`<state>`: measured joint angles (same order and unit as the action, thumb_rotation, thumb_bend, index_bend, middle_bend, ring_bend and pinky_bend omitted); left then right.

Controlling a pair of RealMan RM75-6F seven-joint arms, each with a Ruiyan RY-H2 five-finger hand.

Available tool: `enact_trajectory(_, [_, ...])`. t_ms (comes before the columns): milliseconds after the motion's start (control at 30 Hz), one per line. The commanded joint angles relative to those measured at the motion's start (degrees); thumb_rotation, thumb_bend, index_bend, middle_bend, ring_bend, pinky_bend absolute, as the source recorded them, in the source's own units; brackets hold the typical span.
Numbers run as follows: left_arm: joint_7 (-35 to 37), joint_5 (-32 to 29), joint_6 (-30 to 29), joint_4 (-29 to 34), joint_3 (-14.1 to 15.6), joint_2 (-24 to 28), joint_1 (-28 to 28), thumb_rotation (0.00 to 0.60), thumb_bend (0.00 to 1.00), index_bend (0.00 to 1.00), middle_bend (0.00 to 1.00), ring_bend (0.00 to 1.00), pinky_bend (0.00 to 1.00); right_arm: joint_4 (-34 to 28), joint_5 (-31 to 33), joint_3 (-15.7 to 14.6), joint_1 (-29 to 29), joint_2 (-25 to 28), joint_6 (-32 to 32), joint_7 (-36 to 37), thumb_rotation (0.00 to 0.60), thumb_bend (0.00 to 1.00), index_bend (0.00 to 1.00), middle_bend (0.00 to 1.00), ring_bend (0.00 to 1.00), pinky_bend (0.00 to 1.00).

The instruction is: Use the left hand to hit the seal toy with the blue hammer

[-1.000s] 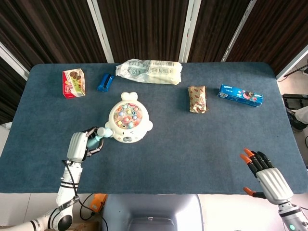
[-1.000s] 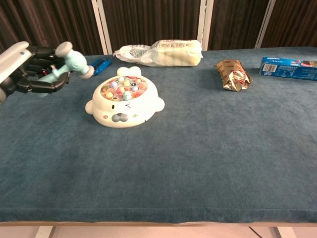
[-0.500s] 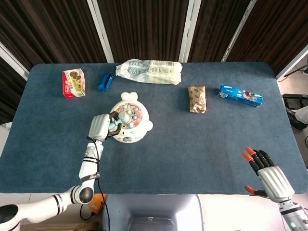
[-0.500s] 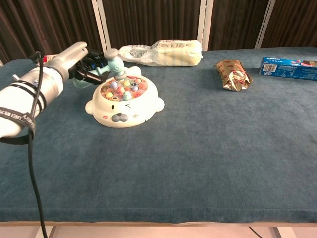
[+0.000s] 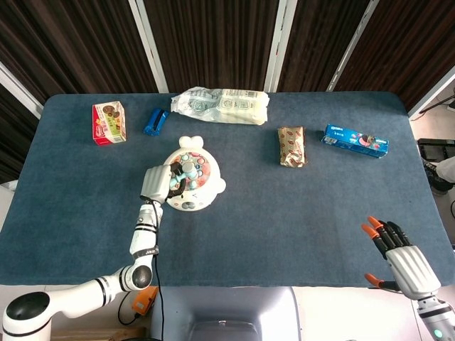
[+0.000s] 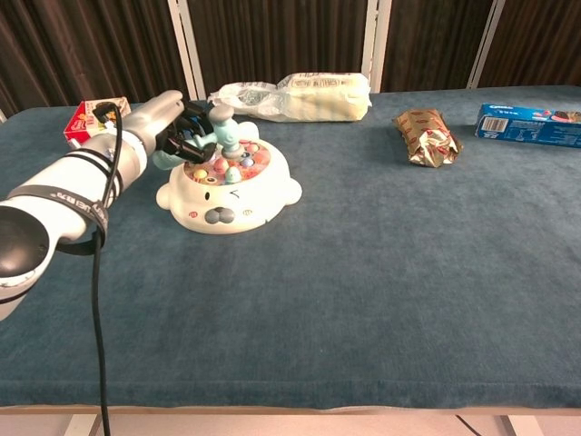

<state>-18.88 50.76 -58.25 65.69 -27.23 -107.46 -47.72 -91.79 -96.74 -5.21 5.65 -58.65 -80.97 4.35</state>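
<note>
The white seal toy [image 5: 192, 193] [image 6: 231, 195], with coloured pegs in its round top, sits left of the table's middle. My left hand [image 5: 158, 182] [image 6: 168, 127] grips the light blue hammer [image 5: 186, 170] [image 6: 222, 128], whose head is over the toy's pegs, touching or just above them. At the table's near right corner my right hand [image 5: 397, 256] stays open with orange-tipped fingers spread, holding nothing; only the head view shows it.
A clear bag of snacks [image 5: 222, 105] lies at the back. A red box [image 5: 109, 122] and a blue packet [image 5: 155, 121] lie back left. A brown wrapped snack [image 5: 291, 145] and a blue biscuit box [image 5: 355, 141] lie to the right.
My left hand has swung right from beside the toy, carrying the hammer over the seal's pegs. The right hand has drifted slightly to the right.
</note>
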Motion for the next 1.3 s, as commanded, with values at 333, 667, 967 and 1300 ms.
enact_trajectory(333, [-1.7,-2.85,1.6,-2.0,0.73,0.33,-1.63,0.6,0.83,0.75,0.93,1.0,1.0,0.23,-0.41,-0.05,-0.13,0.15,-0.53,0.72,0.6,0.2,0.0,0.0,0.0,0.0])
enact_trajectory(667, [-1.25,-4.65,2.96,-3.25,1.18,0.91,-1.87,0.6,0.83,0.75,0.93,1.0,1.0,0.32,-0.36,0.01,-0.09,0.14,-0.47,0.88,0.6,0.2,0.0,0.0,0.0,0.0])
enact_trajectory(967, [-0.36,-6.4,4.82,-2.62,1.29,1.83,-1.87,0.6,0.83,0.75,0.93,1.0,1.0,0.27,-0.24,0.09,0.04,0.01,-0.2,0.62,0.6,0.2,0.0,0.0,0.0,0.0])
enact_trajectory(1300, [2.28,-6.57,3.94,-1.0,-1.15,5.16,-2.34,0.6,0.83,0.75,0.93,1.0,1.0,0.38,-0.19,0.16,-0.2,0.2,-0.75,1.27,0.6,0.2,0.0,0.0,0.0,0.0])
